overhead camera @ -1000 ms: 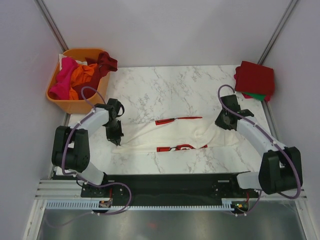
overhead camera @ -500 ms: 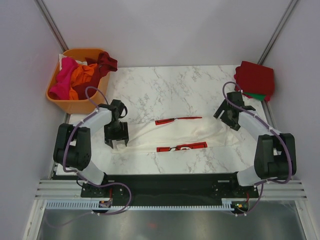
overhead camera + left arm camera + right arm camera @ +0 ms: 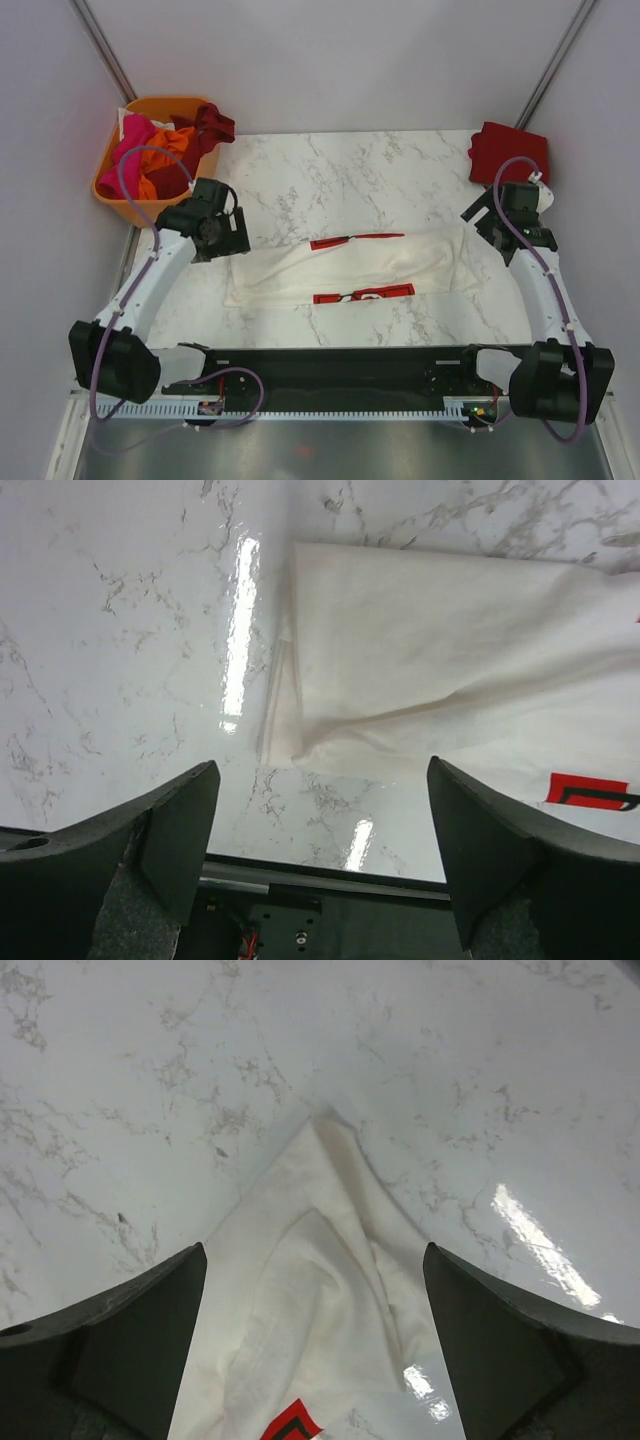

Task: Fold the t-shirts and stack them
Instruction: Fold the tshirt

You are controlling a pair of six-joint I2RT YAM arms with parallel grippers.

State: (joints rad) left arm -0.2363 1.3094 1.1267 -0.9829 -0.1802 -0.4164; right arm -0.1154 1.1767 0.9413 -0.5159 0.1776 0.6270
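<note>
A cream-white t-shirt (image 3: 350,268) with red print lies folded into a long strip across the middle of the marble table (image 3: 330,180). My left gripper (image 3: 222,235) hovers open above the strip's left end, nothing between its fingers; the left wrist view shows the shirt's left edge (image 3: 440,670) beyond the open gripper (image 3: 322,780). Above the strip's right end my right gripper (image 3: 488,228) is open and empty too. In the right wrist view the shirt's bunched right corner (image 3: 310,1290) lies below the gripper (image 3: 314,1255). More t-shirts, pink, orange and dark red, fill the basket (image 3: 118,205).
The orange plastic basket sits at the back left corner, partly off the table. A folded stack of red cloth (image 3: 510,152) rests at the back right corner. The black base rail (image 3: 340,365) runs along the near edge.
Both grippers opened and let go of the cream-white shirt's ends, then rose and drew back outward. The shirt settled flat as a strip.
</note>
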